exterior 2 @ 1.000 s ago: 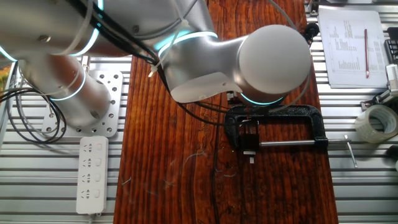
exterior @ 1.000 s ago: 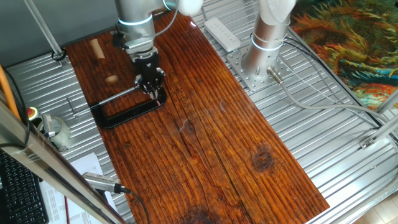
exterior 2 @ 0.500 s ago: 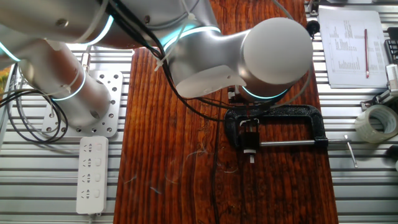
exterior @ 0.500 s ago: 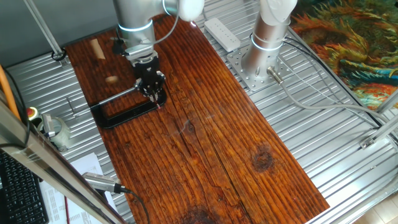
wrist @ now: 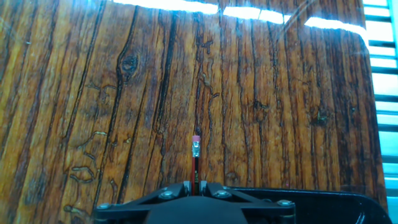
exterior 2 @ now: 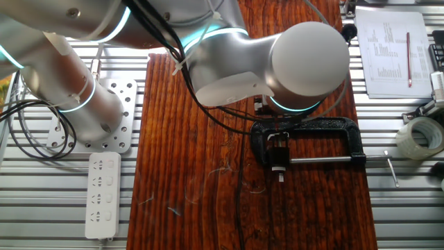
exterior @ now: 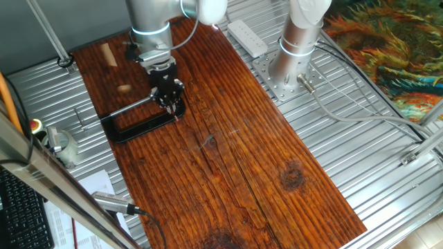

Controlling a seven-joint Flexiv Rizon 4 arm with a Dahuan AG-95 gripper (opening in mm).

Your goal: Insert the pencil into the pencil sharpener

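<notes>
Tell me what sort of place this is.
Most likely a robotics lab bench: a wooden board on a ribbed metal table, a black clamp lying on it, and a power strip, tape roll and printed sheets alongside.

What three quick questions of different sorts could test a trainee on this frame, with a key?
1. True or false: the gripper is shut on the pencil.
2. What does the pencil's eraser end point along? A) the wooden tabletop B) the power strip C) the tape roll
3. Fill in: the gripper sits at the black ____.

Key: 1 true; 2 A; 3 clamp.
</notes>
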